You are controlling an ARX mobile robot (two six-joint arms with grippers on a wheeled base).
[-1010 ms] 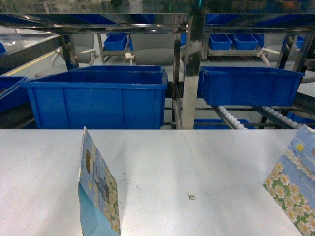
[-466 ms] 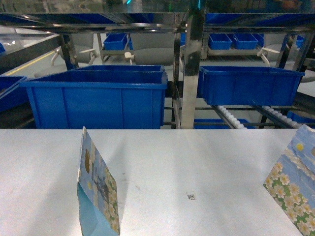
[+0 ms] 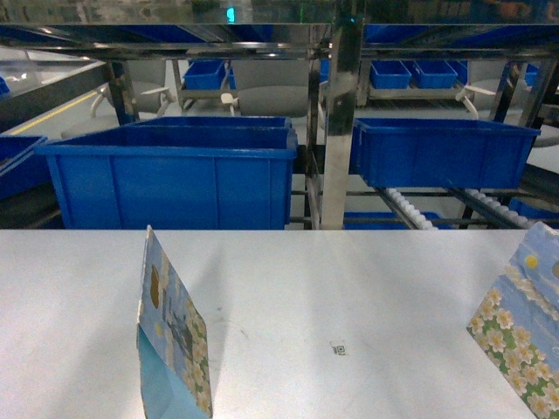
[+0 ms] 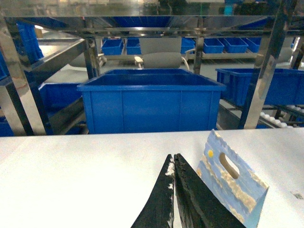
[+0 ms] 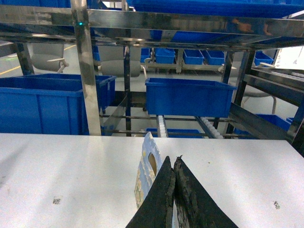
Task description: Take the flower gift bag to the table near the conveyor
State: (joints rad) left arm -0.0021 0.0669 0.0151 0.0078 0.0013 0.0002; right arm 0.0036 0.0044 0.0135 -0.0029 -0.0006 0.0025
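Two flower gift bags stand on the white table (image 3: 367,271). One with a blue sky and daisy print (image 3: 173,336) is at the front left, edge-on to the head camera. The other (image 3: 522,336) is cut off at the front right edge. My left gripper (image 4: 173,157) is shut with nothing in it, and the left bag (image 4: 232,178) stands just to its right, apart from it. My right gripper (image 5: 174,160) is also shut and empty, with the right bag (image 5: 146,168) close on its left. Neither gripper shows in the head view. The conveyor (image 3: 410,208) with its white rollers stands beyond the table's far edge.
Large blue bins (image 3: 175,175) (image 3: 441,150) sit on the steel racking behind the table, with a shiny upright (image 3: 336,122) between them. A small square marker (image 3: 340,348) lies on the tabletop between the bags. More blue bins line the shelves further back.
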